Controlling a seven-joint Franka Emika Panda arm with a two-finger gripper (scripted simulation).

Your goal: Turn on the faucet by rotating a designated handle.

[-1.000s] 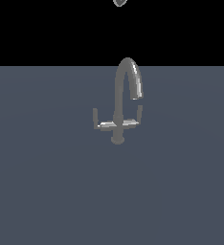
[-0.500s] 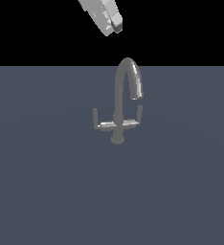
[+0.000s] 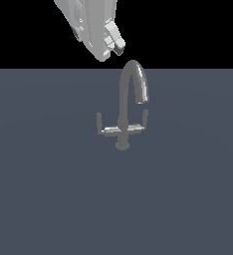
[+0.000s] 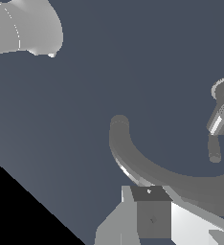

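Observation:
The faucet [image 3: 123, 117] stands in the middle of the exterior view. Its arched spout [image 3: 138, 79] curves down toward that view's right. The handle [image 3: 101, 127] is the thin lever with an upturned tip on the exterior view's left of the crossbar; its twin [image 3: 142, 122] is on the spout-tip side. My gripper [image 3: 116, 46] hangs above and just left of the top of the arch, touching nothing. In the wrist view the spout [image 4: 133, 165] curves close in front of a fingertip [image 4: 152, 217], and one lever [image 4: 215, 139] shows beyond. I cannot tell how wide the jaws stand.
A flat grey-blue surface [image 3: 49, 199] spreads around the faucet. A pale rounded part of my arm [image 4: 23, 26] shows in a corner of the wrist view.
My gripper has come down from the top edge of the exterior view, toward the top of the spout. The faucet and its levers have not moved.

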